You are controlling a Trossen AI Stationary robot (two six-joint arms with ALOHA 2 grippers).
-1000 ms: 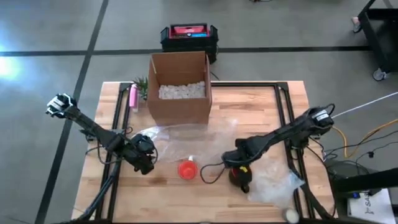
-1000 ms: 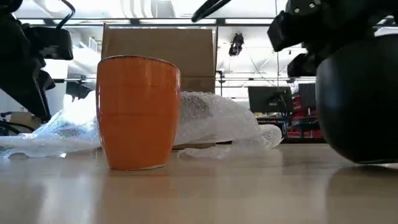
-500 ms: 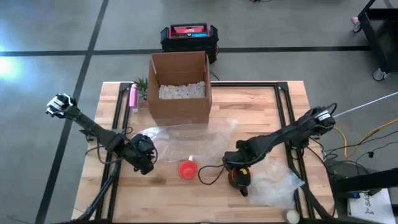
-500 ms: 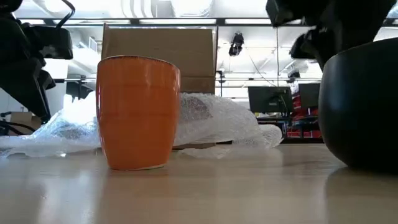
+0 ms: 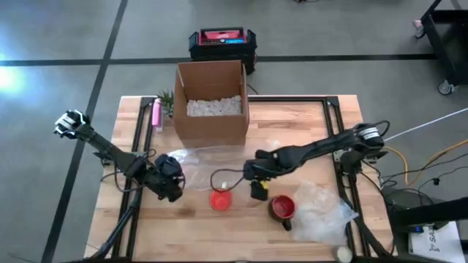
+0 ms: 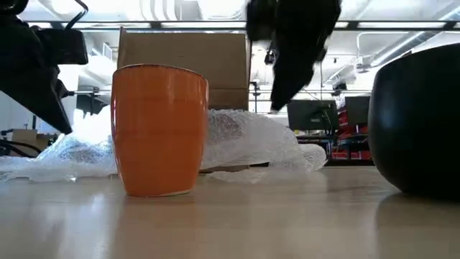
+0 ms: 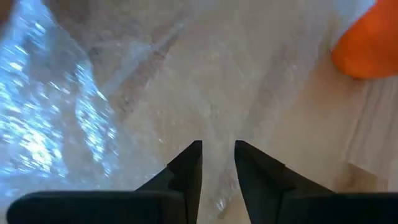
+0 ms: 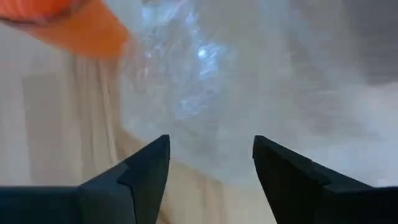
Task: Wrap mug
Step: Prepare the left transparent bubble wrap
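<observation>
So there's a glossy orange ceramic mug standing upright on the light wooden table, near the front edge and about in the middle. Right behind it a crinkly sheet of clear bubble wrap is spread out flat, running back toward the open brown cardboard box full of white packing peanuts.

The left gripper sits low over the near-left corner of that sheet, fingers only a narrow gap apart with bubble wrap between them; can't tell if they actually pinch it. The right gripper hangs above the sheet just right of the orange mug, jaws spread wide, holding nothing.

Off to the right there's a second mug, dark on the outside and red inside, standing by itself against another crumpled bit of clear plastic wrap. A pink tube-shaped thing lies beside the box's left wall.
</observation>
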